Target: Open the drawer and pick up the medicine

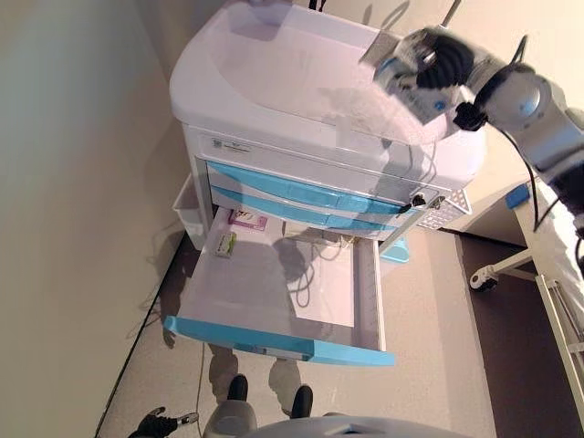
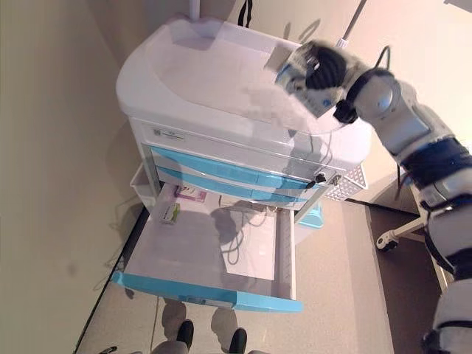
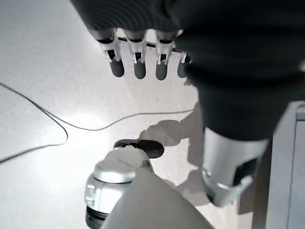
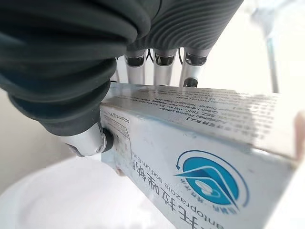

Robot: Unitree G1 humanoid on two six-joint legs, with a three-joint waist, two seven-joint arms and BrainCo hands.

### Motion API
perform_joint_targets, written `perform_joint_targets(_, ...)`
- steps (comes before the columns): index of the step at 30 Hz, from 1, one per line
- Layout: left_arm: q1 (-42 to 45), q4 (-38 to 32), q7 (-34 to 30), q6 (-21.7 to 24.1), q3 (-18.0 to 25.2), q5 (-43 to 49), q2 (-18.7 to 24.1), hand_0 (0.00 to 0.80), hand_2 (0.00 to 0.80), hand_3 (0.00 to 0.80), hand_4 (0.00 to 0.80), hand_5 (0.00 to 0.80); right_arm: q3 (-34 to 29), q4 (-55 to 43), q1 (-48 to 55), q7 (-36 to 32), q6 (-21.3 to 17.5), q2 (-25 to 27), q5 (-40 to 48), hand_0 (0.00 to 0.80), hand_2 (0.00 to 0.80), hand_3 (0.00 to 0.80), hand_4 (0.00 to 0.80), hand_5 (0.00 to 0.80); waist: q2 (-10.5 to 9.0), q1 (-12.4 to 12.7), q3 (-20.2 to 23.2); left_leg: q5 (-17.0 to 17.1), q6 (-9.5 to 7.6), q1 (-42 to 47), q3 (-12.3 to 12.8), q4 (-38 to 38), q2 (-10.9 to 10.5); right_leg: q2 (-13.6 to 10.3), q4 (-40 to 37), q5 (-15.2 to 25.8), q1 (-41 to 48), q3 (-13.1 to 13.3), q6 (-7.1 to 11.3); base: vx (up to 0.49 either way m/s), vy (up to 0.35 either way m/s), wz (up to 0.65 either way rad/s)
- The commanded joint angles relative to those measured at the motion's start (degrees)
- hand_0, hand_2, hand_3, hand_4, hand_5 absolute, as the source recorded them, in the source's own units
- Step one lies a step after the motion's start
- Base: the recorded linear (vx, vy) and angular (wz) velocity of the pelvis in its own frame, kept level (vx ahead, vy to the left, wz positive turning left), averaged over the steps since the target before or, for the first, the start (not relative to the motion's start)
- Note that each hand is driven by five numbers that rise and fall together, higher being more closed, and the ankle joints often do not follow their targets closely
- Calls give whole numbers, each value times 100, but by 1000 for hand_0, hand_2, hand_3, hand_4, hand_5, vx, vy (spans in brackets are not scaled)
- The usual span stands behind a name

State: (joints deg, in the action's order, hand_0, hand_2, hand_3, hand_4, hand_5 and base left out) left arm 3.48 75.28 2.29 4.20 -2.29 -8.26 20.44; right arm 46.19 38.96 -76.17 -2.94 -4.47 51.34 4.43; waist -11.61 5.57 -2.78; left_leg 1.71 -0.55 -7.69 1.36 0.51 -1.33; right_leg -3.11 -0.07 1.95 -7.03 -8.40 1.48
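A white medical cart (image 1: 274,73) with blue drawer fronts stands before me. Its lowest drawer (image 1: 274,342) is pulled out. Inside at the back lie a small yellow-green box (image 1: 225,244) and a pink box (image 1: 247,219). My right hand (image 1: 438,68) is up over the cart's top at its right side, shut on a white medicine box with a blue logo (image 4: 200,157). The box shows blurred past the hand in the eye views (image 2: 291,66). My left hand (image 3: 143,52) hangs low by the floor with its fingers relaxed, holding nothing.
A wall runs close along the cart's left. A white side bin (image 1: 187,210) hangs on the cart's left, a white basket (image 1: 452,201) and a blue bin (image 1: 397,251) on its right. A wheeled stand base (image 1: 484,278) stands right. A cable (image 3: 47,119) lies on the floor.
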Motion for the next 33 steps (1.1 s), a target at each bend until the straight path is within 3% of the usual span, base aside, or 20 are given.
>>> perform_joint_targets(1, 43, 247, 64, -3, -111, -262, 74, 0, 0, 0, 0, 0, 72, 949, -692, 502, 152, -224, -461, 800, 800, 800, 800, 800, -13, 60, 45, 127, 25, -47, -94, -262, -156, -116, 332, 167, -126, -35, 395, 0, 0, 0)
perform_joint_targets(6, -33, 274, 106, -15, -256, -356, 98, 0, 0, 0, 0, 0, 318, 2431, -1088, 691, 305, -872, -1174, 800, 800, 800, 800, 800, -11, 179, -3, 164, 20, -118, -239, -267, -178, -115, 318, 154, -125, -135, 386, 34, -23, 15)
perform_joint_targets(12, -114, 208, 160, 24, -403, -376, 107, 0, 0, 0, 0, 0, 489, 3378, -1143, 770, 312, -1132, -1682, 800, 800, 800, 800, 800, 30, 364, -53, 239, 33, -278, -478, -299, -236, -122, 263, 143, -167, -313, 384, 18, -27, 24)
perform_joint_targets(22, -175, 53, 170, 111, -568, -256, 38, 0, 0, 0, 0, 0, 914, 3021, -779, 765, 11, -380, -2326, 800, 800, 800, 800, 800, 166, 589, -256, 365, 82, -490, -920, -316, -313, -170, 280, 47, -198, -694, 369, 4, -33, 29)
perform_joint_targets(33, -227, -5, 110, 145, -621, -126, 27, 0, 0, 0, 0, 0, 1001, 2706, -436, 713, -203, 191, -2379, 800, 800, 800, 800, 800, 268, 730, -390, 448, 160, -643, -1179, -310, -324, -178, 279, -39, -241, -980, 331, -5, -48, 16)
